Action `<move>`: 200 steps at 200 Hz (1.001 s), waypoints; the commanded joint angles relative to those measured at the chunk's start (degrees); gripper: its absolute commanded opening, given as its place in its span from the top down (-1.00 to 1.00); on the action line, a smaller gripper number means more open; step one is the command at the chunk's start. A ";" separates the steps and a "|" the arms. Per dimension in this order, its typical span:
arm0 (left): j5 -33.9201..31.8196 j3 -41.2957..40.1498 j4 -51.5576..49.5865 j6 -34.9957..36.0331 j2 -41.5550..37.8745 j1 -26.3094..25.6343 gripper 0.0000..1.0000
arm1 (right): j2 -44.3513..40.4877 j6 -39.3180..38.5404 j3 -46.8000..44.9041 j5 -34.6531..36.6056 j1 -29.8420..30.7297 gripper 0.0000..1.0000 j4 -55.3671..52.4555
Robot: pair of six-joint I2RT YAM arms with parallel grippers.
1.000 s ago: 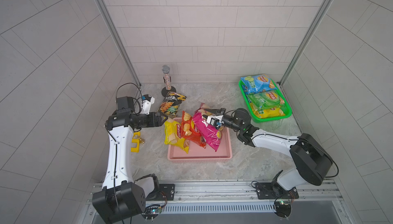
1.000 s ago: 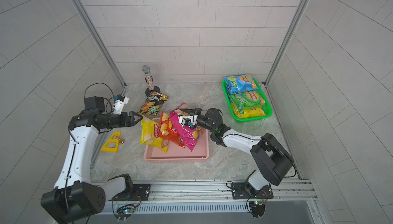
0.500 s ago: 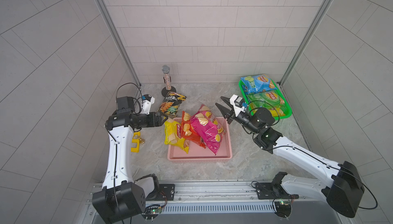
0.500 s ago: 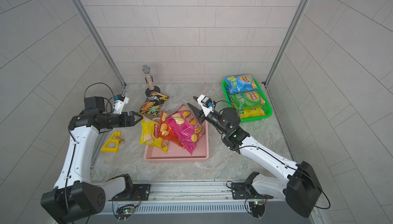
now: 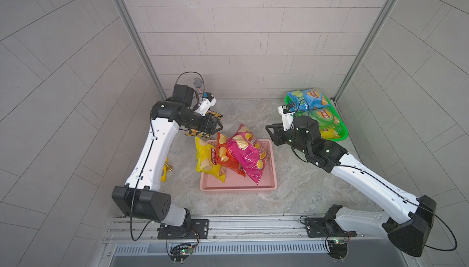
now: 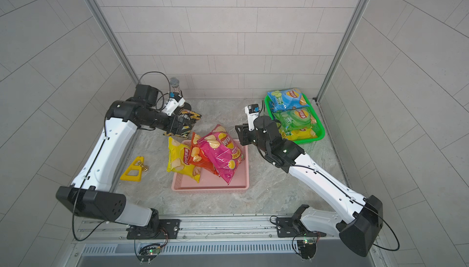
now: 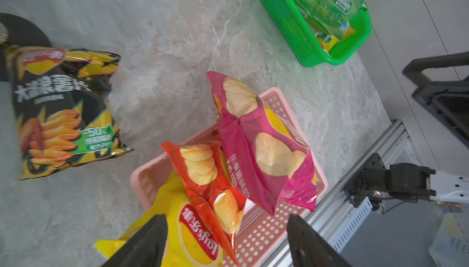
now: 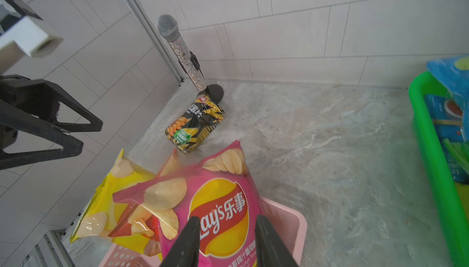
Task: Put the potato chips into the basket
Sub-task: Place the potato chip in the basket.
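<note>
Pile of glossy Lay's bags in shallow pink perforated plastic basket (image 5: 238,189): magenta foil bag (image 5: 247,152) on top, red foil bag (image 5: 224,156) beneath, yellow foil bag (image 5: 206,160) hanging over rim. Black foil bag (image 7: 63,116) lies on marbled grey tabletop (image 5: 291,177), outside basket. Left fingers (image 7: 149,240) spread wide, empty, above black bag. Right fingers (image 8: 187,240) parted, empty, hovering between pink basket and green plastic basket (image 7: 291,24) holding three more bags (image 5: 321,118).
</note>
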 commanded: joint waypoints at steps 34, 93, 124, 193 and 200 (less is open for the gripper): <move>-2.17 11.79 -13.12 -3.88 15.77 -8.42 -0.51 | -8.24 1.38 -7.83 -4.20 0.35 0.15 -1.80; -0.65 14.35 -19.24 -2.71 23.86 -10.68 -0.35 | -16.23 0.53 -16.28 -4.05 0.46 0.15 -0.15; 1.65 14.48 -19.63 -2.51 24.91 -11.41 -0.05 | -17.26 0.65 -18.40 -3.67 0.47 0.15 -0.48; 3.45 14.52 -19.47 -2.60 23.69 -11.52 0.70 | -17.25 0.28 -20.71 -4.33 0.80 0.15 0.01; 3.74 14.61 -19.41 -2.59 23.24 -11.54 0.71 | -17.24 0.12 -20.89 -4.15 0.80 0.15 0.19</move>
